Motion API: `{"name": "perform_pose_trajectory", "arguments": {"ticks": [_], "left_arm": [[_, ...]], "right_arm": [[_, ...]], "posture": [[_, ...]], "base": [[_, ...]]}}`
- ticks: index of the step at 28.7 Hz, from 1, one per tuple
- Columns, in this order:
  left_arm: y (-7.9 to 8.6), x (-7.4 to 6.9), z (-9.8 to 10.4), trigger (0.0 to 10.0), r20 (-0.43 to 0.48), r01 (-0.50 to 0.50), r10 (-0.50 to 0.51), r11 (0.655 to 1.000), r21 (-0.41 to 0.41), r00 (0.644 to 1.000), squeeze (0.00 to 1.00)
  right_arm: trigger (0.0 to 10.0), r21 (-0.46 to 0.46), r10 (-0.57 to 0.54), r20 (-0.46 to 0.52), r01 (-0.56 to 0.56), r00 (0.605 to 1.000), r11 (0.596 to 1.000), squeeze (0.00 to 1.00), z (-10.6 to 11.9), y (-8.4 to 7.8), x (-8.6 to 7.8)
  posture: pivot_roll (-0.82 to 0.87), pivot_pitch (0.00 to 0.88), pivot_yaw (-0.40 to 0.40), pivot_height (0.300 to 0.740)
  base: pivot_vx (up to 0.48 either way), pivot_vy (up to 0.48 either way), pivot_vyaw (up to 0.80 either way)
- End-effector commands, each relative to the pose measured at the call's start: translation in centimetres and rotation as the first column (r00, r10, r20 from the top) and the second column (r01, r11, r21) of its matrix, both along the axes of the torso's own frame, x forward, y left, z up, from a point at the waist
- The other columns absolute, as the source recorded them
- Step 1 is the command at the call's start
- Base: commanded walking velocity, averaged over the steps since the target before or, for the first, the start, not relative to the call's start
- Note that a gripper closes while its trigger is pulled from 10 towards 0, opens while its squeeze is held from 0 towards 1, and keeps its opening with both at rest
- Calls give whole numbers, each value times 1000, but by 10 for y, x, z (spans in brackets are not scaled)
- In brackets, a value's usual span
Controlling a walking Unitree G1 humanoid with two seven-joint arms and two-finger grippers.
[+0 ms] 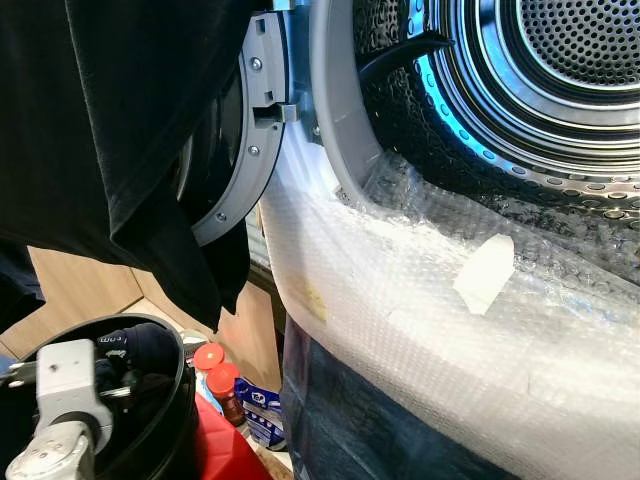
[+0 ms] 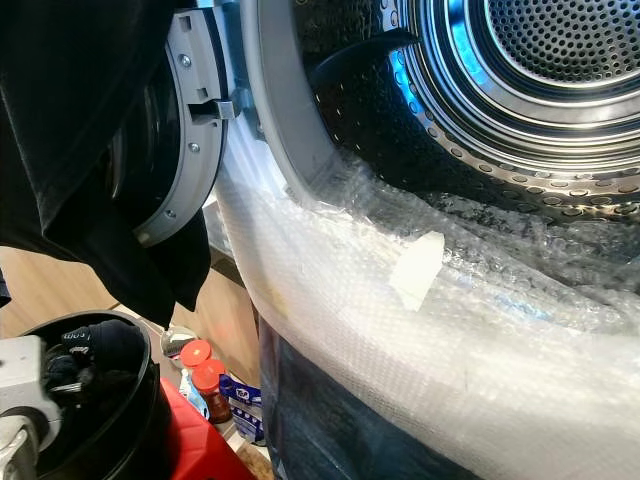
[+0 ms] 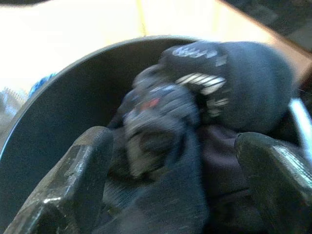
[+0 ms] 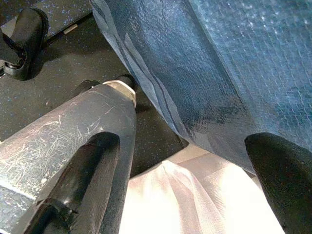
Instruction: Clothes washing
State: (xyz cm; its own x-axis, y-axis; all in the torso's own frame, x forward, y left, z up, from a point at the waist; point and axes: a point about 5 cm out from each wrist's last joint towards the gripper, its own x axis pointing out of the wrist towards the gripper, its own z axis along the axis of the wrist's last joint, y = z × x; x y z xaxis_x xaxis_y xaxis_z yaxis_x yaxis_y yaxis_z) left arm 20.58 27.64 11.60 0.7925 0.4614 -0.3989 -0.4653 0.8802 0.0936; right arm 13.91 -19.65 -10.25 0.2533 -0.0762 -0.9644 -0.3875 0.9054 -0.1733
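Note:
The washing machine's steel drum (image 1: pixel 560 60) stands open at the upper right. Its round door (image 1: pixel 250 150) is swung out to the left, and a black garment (image 1: pixel 120 130) hangs in front of it. Below, at the lower left, a black bucket (image 1: pixel 178 400) holds a bundle of dark clothes (image 3: pixel 204 92) with white lettering. My left gripper (image 3: pixel 175 146) is open just above that bundle, one finger on each side, not closed on it. My right gripper (image 4: pixel 185 146) hangs open low beside the machine's blue wrapped front (image 4: pixel 229 63), holding nothing.
Bubble wrap (image 1: pixel 420 320) with a strip of tape (image 1: pixel 485 272) covers the machine's front below the opening. Two red-capped bottles (image 1: pixel 222 385), a blue packet (image 1: pixel 262 410) and a red object (image 1: pixel 225 450) crowd the floor between bucket and machine. A silver metal limb (image 4: pixel 73 136) sits beside the right gripper.

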Motion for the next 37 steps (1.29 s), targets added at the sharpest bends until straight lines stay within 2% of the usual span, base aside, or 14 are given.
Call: {"name": "perform_pose_trajectory", "arguments": {"ticks": [1, 5, 9, 12, 15, 18, 22, 26, 33, 37], "left_arm": [[19, -4, 5, 10000, 54, -112, 111, 994, 8, 992, 0], [36, -5, 16, 10000, 142, -166, 160, 986, 27, 977, 0], [45, -7, 12, 10000, 136, -189, 184, 982, 29, 973, 0], [50, -2, 7, 10000, 116, -172, 169, 985, 18, 979, 0], [43, 19, 4, 10000, 129, -16, 15, 1000, 9, 992, 0], [36, 29, 4, 10000, 139, 57, -60, 998, 23, 989, 0], [25, 39, 5, 10000, 147, 117, -122, 992, 39, 982, 0], [15, 41, 0, 10000, 138, 176, -179, 984, 30, 974, 0], [13, 38, -6, 10000, 128, 160, -163, 987, 30, 978, 0], [20, 34, -6, 10000, 140, 95, -95, 995, 12, 986, 0]], "right_arm": [[10000, 4, -8, -2, 8, 1000, 1000, 0, -1, 1, -3], [10000, 3, 6, 6, -6, 1000, 1000, 0, -1, 2, -2], [10000, 4, 2, 8, -2, 1000, 1000, 0, -1, 2, -2], [10000, 2, 15, 13, -15, 1000, 1000, 0, -1, 2, -1], [10000, 1, 22, 17, -22, 1000, 1000, 0, -1, 3, 0], [10000, 3, 15, 24, -15, 1000, 1000, 0, 0, 3, 0], [10000, 7, 7, 32, -8, 999, 1000, 0, 0, 4, 1], [10000, 10, 6, 29, -6, 1000, 1000, 0, 0, 4, 1], [10000, 12, 5, 30, -6, 1000, 1000, 0, 0, 4, 1], [10000, 10, 8, 31, -8, 999, 1000, 0, 0, 4, 1]], "posture": [[218, 0, 15, 740], [223, 0, 14, 740], [221, 0, 16, 740], [234, 0, 6, 740], [235, 0, 5, 740], [216, 0, 15, 740], [213, 0, 16, 740], [213, 0, 16, 740], [208, 0, 17, 740], [208, 0, 17, 740]], "base": [[0, 0, 0], [0, 0, 0], [0, 0, 0], [0, 0, 0], [0, 0, 0], [0, 0, 0], [0, 0, 0], [0, 0, 0], [0, 0, 0], [0, 0, 0]]}}
